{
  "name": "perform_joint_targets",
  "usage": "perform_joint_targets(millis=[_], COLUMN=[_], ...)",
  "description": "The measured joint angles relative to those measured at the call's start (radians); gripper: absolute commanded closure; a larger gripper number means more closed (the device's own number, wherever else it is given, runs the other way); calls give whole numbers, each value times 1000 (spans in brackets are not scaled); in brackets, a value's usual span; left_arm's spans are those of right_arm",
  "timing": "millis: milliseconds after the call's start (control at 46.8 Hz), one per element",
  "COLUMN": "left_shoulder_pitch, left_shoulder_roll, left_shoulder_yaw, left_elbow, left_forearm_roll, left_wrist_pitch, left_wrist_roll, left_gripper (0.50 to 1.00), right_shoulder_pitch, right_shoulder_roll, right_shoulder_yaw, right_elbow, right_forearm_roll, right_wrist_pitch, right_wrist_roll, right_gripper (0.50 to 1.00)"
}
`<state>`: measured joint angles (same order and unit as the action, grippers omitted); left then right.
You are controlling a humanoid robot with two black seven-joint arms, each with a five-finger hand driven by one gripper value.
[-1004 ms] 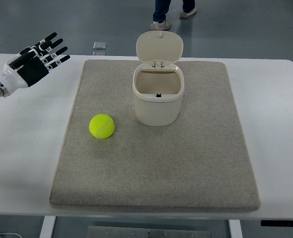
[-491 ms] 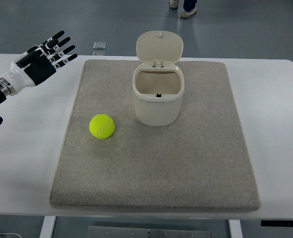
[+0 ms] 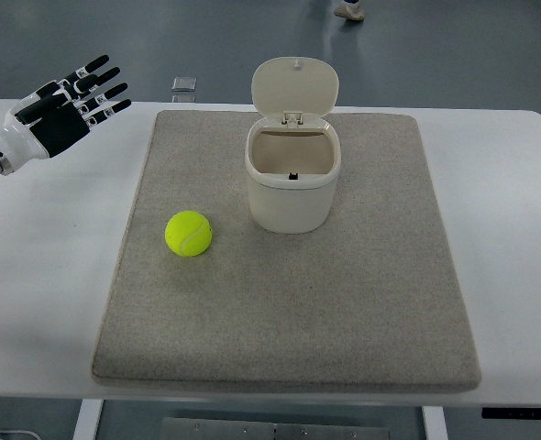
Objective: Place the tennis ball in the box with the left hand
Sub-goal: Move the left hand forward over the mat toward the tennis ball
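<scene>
A yellow-green tennis ball (image 3: 188, 233) lies on the grey mat (image 3: 289, 302), left of centre. To its right stands a cream box (image 3: 292, 188) with its hinged lid (image 3: 294, 87) swung up and its inside empty. My left hand (image 3: 64, 108), black and white, hovers over the table's far left corner, well up and left of the ball. Its fingers are spread and hold nothing. The right arm does not show.
The mat covers most of a white table (image 3: 46, 266). A small clear square object (image 3: 183, 85) lies at the table's back edge near the hand. A person's shoe (image 3: 348, 9) shows on the floor beyond the table.
The left hand swung slightly right and forward, then drew back left to about where it began. The person beyond the table has walked further away. Ball and box have not moved.
</scene>
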<state>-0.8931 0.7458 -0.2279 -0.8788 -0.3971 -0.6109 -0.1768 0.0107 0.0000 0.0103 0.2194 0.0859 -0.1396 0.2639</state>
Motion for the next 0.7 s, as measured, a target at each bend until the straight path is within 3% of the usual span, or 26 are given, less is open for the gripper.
perform_joint_targets(millis=[470, 705], left_shoulder_pitch=[6, 6], left_shoulder_roll=[22, 47], left_shoulder_yaw=[-56, -96], left_elbow=[2, -2], left_forearm_roll=[467, 662], left_wrist_pitch=[0, 0], left_wrist_roll=[-20, -93], left_gripper=[506, 506], right_shoulder_pitch=[0, 0], right_shoulder_roll=[0, 0], right_shoulder_yaw=[0, 0], right_elbow=[0, 0], right_forearm_roll=[0, 0], right_wrist_pitch=[0, 0], right_wrist_roll=[0, 0], right_gripper=[562, 562])
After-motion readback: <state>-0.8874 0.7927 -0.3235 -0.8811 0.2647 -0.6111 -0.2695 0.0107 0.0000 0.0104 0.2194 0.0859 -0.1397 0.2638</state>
